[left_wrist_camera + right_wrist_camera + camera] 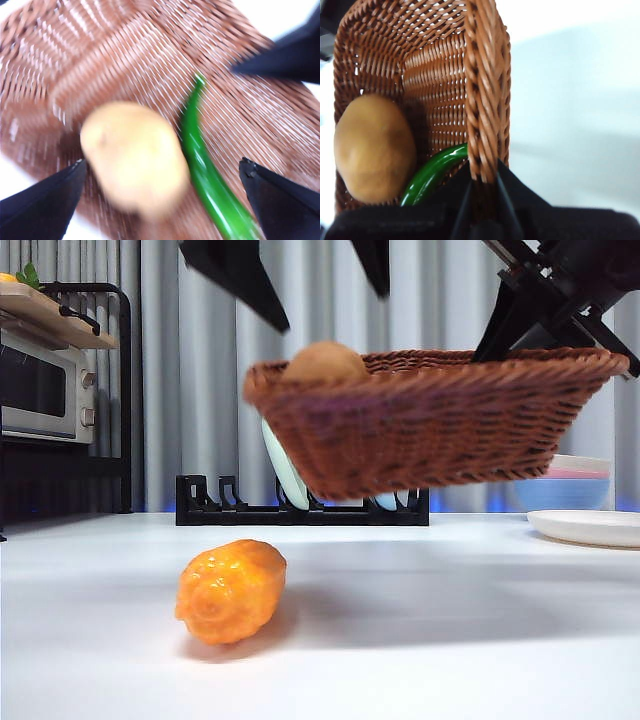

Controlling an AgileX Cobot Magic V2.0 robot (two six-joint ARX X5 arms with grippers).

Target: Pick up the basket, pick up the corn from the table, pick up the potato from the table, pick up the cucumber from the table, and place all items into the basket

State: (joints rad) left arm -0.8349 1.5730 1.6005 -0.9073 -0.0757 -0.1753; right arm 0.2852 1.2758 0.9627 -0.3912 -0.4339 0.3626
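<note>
The right gripper (482,187) clenches the braided rim of the woven wicker basket (440,425), held tilted above the table (450,620). Inside lie the smooth tan potato (372,147) and the glossy, slim cucumber (432,172), its ends hidden. The left gripper (162,172) hovers over them, jaws released. The bumpy corn (230,590) rests on the table.

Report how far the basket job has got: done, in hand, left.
Done: the basket is off the table, and the potato and cucumber lie inside it. In hand: the right gripper clamps the basket's rim, holding it up; the left gripper hovers open above the potato. Left: the corn lies on the table.
</note>
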